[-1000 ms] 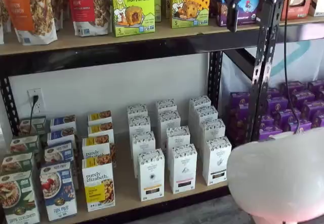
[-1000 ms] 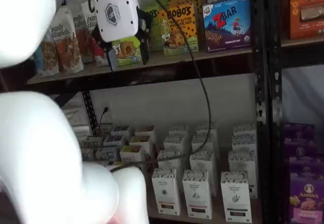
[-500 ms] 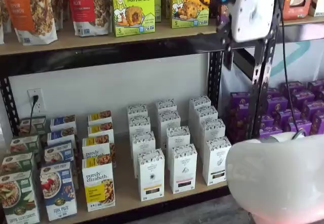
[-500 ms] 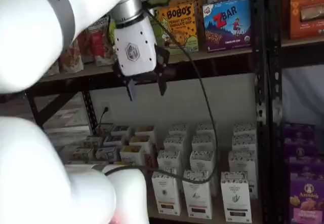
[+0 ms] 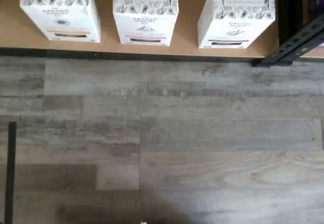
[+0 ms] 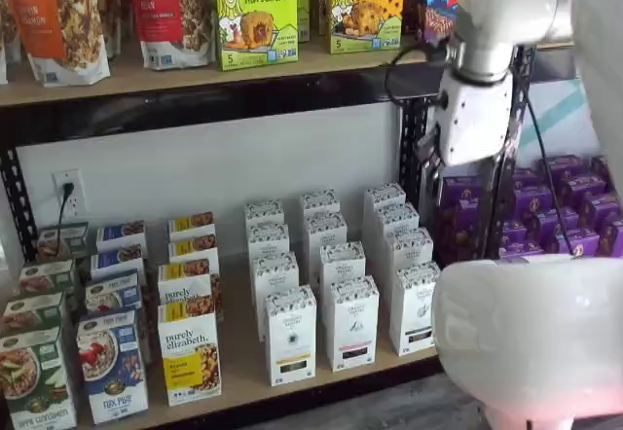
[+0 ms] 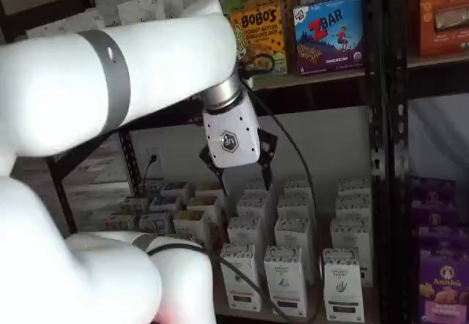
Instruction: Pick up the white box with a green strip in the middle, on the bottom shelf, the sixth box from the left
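1. The bench [image 6: 243, 352] is running as a long tan board in a black frame, well below the jaws. In the wrist view its front edge [image 5: 187, 31] is showing, with grey plank floor [image 5: 162, 143] in front of it.

2. My white arm [image 7: 110, 82] is reaching across in front of the rack, and one rounded link [image 6: 526, 333] is filling a lower corner in a shelf view.

3. Bobo's cartons [image 6: 255, 12] are standing on the upper board, above the jaws. Purple boxes [image 6: 574, 197] are sitting in the neighbouring bay, at about jaw height and lower.

4. White cartons are standing upright in three files on the bench, below the jaws.

5. The white box [image 6: 417, 308] is standing upright at the front of the file nearest the rack upright. It is below the jaws and well apart from them, showing in both shelf views [image 7: 342, 284]. In the wrist view it [image 5: 235, 16] is carrying a dark strip low on its face, and it is standing just beside a carton with a pink strip [image 5: 145, 13].

6. The jaws are hanging at mid-height between the two boards, pointing down. The black fingers [image 7: 264, 164] are standing apart with a plain gap between them, gripping nothing.
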You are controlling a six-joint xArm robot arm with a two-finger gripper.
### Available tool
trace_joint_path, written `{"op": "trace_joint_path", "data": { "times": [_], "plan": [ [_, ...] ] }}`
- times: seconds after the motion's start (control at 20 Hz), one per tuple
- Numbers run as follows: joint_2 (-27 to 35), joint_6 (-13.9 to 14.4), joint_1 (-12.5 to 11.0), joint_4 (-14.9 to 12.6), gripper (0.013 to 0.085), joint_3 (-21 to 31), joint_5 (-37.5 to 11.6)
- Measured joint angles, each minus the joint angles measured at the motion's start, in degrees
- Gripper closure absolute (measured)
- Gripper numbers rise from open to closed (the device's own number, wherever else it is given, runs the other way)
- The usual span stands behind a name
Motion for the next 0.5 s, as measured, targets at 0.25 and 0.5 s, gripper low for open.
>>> {"op": "trace_joint_path", "data": {
  "times": [0.25, 0.5],
  "plan": [
    [5.29, -1.4, -1.88, 0.27, 0.013, 6.48, -13.12],
    [15.93, -0.32, -2.02, -1.16, 0.013, 9.12, -24.3]
  ]
}}
